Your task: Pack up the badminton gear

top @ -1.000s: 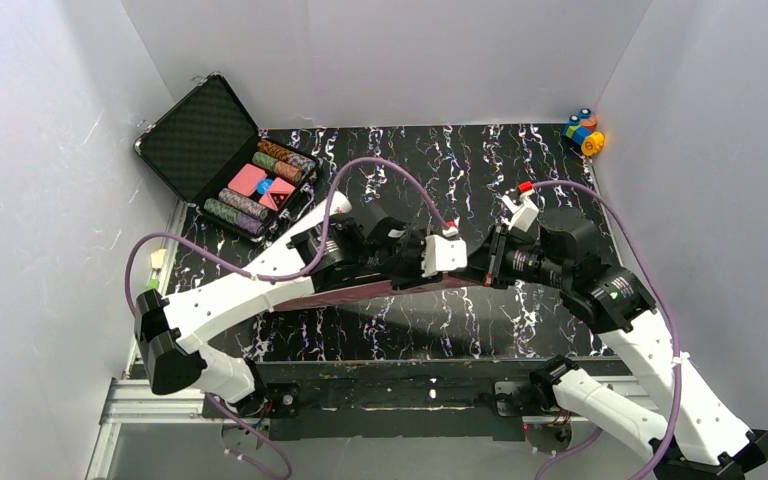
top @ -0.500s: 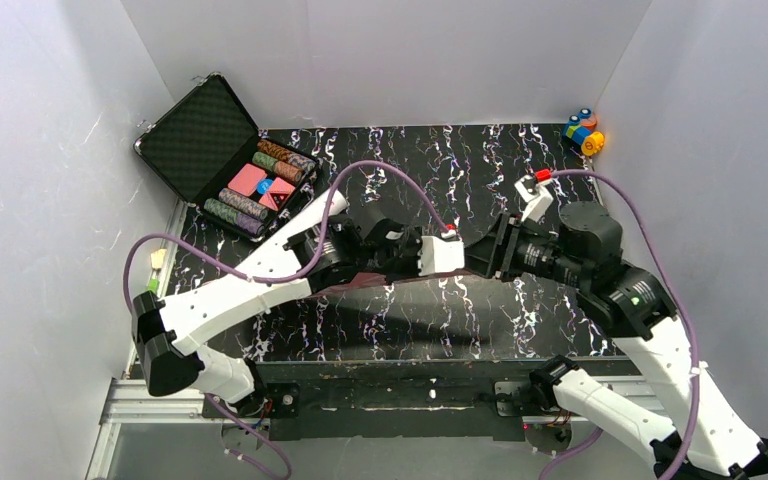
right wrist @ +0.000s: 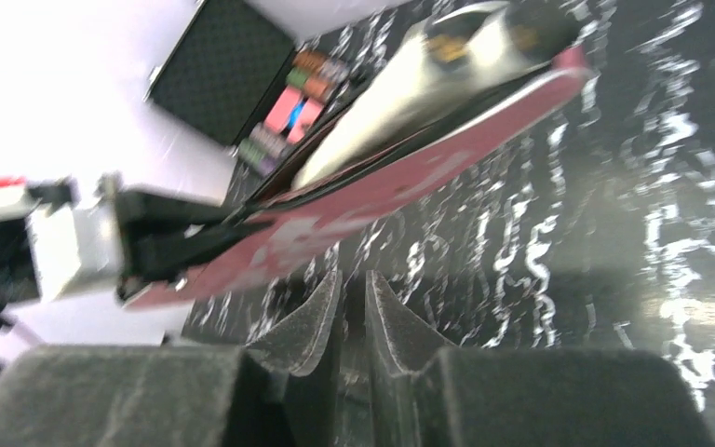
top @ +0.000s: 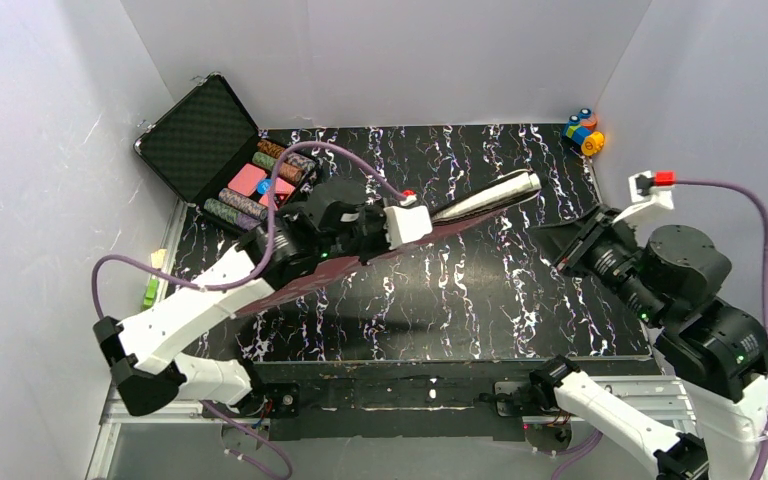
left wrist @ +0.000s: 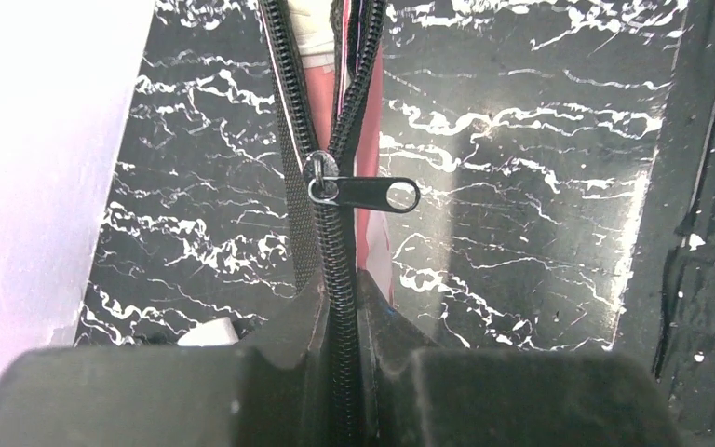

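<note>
Black marbled table (top: 440, 310) underneath; the pink bag (top: 465, 224) slants across mid-frame, with the white tube (top: 490, 195) poking from its upper-right end. My left claw (left wrist: 340, 326) is clamped on the bag's zipper edge. My right claw (right wrist: 354, 284), at frame right, is slightly apart and empty.

Your left arm (top: 190, 310) and right arm (top: 705, 300) are built alike, with glossy white shells over the long links and matte black housings at the joints. A thin purple cable (top: 312, 145) loops off the left arm, and a second purple cable (top: 766, 260) trails off the right. Each wrist carries a white block: the left white wrist block (top: 407, 222) has a red dot, and the right white wrist bracket (top: 650, 185) has a red tip. The jaws are dark grey, matte and blocky.
</note>
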Controlling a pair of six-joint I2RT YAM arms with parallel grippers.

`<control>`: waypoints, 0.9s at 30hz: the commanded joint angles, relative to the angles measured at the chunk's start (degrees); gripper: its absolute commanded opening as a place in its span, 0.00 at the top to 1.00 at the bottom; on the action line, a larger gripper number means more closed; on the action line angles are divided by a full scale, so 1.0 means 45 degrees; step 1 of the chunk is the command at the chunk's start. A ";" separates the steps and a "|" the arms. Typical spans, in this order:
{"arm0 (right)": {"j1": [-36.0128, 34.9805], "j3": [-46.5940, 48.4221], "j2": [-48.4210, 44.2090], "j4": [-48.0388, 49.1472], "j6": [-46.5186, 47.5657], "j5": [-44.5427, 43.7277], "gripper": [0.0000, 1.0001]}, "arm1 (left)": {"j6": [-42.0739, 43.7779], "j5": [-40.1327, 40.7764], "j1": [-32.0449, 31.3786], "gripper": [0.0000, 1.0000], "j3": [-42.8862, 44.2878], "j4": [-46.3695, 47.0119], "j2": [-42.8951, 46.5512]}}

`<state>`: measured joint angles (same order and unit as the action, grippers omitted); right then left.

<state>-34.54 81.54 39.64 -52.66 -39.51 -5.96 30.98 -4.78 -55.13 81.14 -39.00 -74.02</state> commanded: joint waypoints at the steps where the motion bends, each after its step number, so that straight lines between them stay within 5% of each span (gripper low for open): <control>1: -0.0019 0.1250 0.0839 -0.0892 0.0813 -0.4219 0.81 | 0.0031 -0.0670 0.0025 1.00 0.0285 0.0432 0.1893; 9: 0.0001 0.2682 0.1355 0.0410 0.1355 -0.5709 0.99 | -0.0361 -0.0475 0.0025 1.00 -0.0557 0.0306 0.2717; 27: 0.0293 0.1400 0.2564 0.1961 0.0425 -0.3055 0.99 | -0.0439 -0.0580 0.0045 1.00 -0.1049 0.0359 0.3168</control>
<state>-33.74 89.73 51.37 -47.64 -35.83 -23.05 28.82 -6.87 -54.98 76.16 -40.99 -62.52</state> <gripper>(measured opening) 0.022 0.072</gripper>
